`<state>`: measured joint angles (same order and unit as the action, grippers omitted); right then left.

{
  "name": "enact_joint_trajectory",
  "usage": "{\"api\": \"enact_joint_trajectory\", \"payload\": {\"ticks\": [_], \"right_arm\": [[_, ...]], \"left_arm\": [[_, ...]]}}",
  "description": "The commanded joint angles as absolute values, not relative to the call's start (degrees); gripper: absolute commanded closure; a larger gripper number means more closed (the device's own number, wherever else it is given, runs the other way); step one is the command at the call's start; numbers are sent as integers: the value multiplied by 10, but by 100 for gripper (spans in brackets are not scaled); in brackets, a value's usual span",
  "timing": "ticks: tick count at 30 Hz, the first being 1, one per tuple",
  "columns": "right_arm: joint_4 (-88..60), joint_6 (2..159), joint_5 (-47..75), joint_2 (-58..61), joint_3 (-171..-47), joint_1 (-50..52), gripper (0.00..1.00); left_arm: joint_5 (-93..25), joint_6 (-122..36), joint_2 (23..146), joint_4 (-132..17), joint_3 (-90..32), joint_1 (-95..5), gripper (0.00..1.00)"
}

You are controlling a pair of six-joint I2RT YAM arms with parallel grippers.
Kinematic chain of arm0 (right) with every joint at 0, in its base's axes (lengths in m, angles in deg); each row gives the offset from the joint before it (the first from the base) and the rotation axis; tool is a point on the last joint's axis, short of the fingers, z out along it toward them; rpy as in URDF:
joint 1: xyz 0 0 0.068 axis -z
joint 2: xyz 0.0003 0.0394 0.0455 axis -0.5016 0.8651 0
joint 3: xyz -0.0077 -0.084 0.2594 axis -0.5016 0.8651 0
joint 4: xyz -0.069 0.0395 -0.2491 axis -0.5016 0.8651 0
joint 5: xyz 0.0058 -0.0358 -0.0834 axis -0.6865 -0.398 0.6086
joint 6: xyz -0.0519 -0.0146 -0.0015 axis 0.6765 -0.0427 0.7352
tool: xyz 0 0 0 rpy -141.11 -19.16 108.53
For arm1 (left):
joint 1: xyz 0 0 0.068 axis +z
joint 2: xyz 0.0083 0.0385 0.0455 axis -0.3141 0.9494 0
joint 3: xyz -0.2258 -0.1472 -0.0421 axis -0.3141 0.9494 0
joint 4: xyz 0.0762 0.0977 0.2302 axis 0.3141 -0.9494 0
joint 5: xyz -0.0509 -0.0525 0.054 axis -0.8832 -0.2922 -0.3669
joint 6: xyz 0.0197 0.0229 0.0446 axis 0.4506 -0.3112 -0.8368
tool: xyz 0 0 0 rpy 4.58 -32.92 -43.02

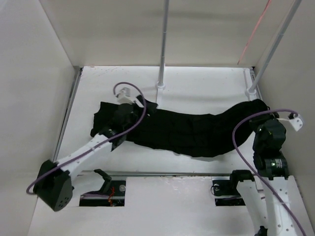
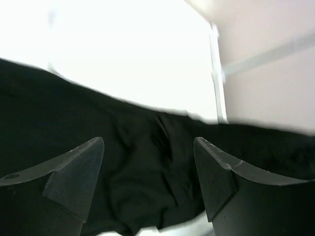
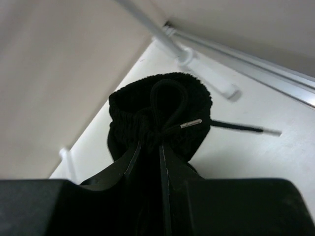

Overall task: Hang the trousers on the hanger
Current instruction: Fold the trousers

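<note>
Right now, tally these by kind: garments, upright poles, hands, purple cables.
Black trousers: 1
White upright poles: 2
Hands: 2, left hand and right hand
Purple cables: 2
Total: 7

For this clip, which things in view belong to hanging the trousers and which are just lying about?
Job: large black soft cloth trousers; right gripper, fingers shut on the waistband; left gripper, fingers apart over the cloth; a thin pink-orange line at back right may be the hanger.
Just there: two white upright poles; purple cables; white table.
</note>
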<state>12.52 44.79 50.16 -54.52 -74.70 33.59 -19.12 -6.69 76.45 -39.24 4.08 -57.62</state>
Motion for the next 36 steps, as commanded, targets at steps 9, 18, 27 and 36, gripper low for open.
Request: {"api": "enact_joint_trajectory", "payload": {"ticks": [9, 18, 27, 36], "right_arm": [[62, 510, 564, -335, -961, -34, 87], [11, 536, 567, -37, -1200, -221, 87], [22, 539, 529, 316, -1575, -293, 86], [92, 440, 449, 662, -2016, -351, 69]], "left_arm": [[-185, -87, 473, -677, 45, -220, 27], [-189, -64, 446, -714, -69, -130, 26], [-205, -66, 449, -743, -186, -94, 24], [-181, -76, 444, -765, -223, -91, 24]]}}
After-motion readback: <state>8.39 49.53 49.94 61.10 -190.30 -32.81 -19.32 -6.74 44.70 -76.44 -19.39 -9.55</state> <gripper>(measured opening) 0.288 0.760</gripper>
